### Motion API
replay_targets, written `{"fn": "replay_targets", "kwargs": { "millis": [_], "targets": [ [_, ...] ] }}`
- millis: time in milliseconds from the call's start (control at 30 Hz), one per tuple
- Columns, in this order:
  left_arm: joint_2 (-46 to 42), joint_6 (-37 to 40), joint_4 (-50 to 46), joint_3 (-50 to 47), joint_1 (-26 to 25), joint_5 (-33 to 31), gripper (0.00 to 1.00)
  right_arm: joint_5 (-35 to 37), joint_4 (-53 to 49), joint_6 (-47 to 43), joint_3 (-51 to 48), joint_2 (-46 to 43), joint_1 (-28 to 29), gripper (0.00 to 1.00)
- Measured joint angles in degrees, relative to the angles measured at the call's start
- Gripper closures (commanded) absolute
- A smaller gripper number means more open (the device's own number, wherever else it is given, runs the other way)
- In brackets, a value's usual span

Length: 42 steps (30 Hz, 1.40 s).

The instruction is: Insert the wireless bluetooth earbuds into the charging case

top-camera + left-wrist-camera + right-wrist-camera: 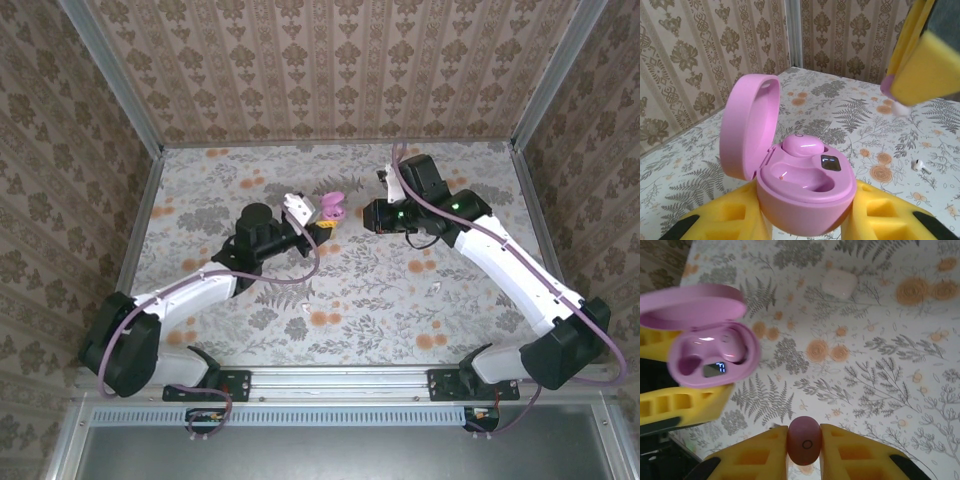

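Note:
The pink charging case [807,192] is open, its lid [747,125] tipped up to the left. My left gripper [807,212] is shut on its base, lifted above the table. One pink earbud [802,145] sits in the far slot; the near slot is empty. My right gripper [803,437] is shut on a second pink earbud [803,441], hovering just right of the case [715,357]. From above, the left gripper [328,218] and right gripper [372,215] face each other at mid-table with a small gap between them.
A closed white case [840,283] lies on the flower-printed table beyond the pink one. A loose white earbud [921,166] rests on the table to the right, and another small white piece [303,310] nearer the front. Wallpapered walls enclose the table on three sides.

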Motion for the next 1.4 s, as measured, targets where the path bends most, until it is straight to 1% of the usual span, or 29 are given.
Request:
{"fn": "replay_targets", "kwargs": {
  "millis": [500,700,1400],
  "targets": [
    [3.28,0.02,0.07,2.54,-1.49,1.46,0.67,-3.80,1.51,-0.24,3.04,1.33,1.07,0.77],
    [3.48,0.02,0.07,2.99,-1.53,1.86,0.67,-4.24,3.28,0.50,3.30,4.04,1.73,0.77],
    [3.48,0.26,-0.17,3.10,-1.53,1.86,0.68,-5.29,6.36,2.19,4.02,6.49,2.69,0.77]
  ]
}}
